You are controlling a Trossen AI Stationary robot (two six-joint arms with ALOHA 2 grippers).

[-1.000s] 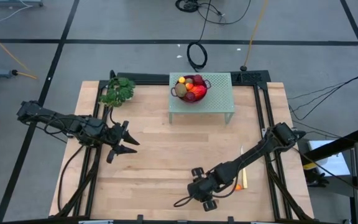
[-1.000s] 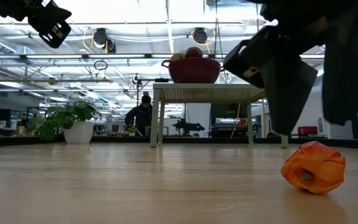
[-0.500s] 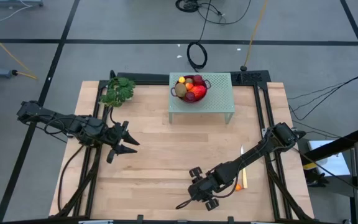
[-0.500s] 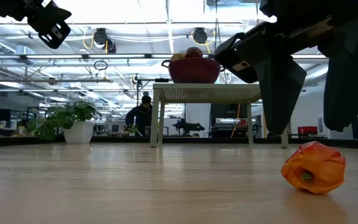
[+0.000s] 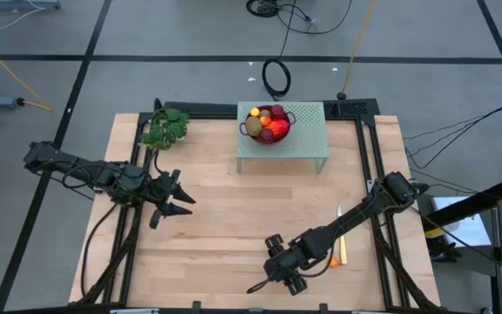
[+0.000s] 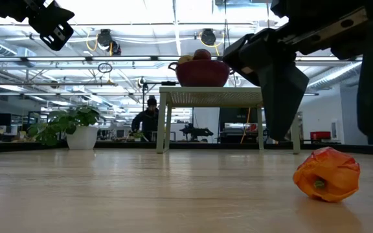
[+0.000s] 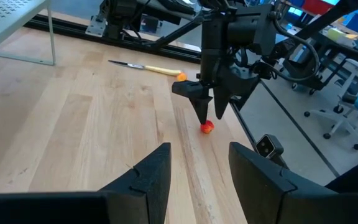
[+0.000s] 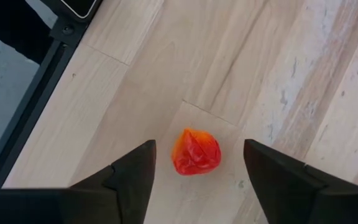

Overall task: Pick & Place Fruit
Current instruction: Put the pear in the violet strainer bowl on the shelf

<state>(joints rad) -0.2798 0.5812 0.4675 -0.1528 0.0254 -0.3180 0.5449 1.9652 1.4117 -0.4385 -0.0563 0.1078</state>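
Right gripper opened wider over the loose fruit.

The small orange-red fruit point(image 8: 196, 151) lay on the table point(image 5: 225, 227) near its front edge, well apart from the red bowl point(image 5: 267, 124) on the green stand point(image 5: 308, 139). My right gripper point(image 8: 197, 163) hung just above it; over the last second I saw its fingers spread apart to straddle the fruit, holding nothing. I judged it ready to drop and grasp. The left gripper point(image 5: 179, 199) waited half open and empty, far from the bowl's stand.
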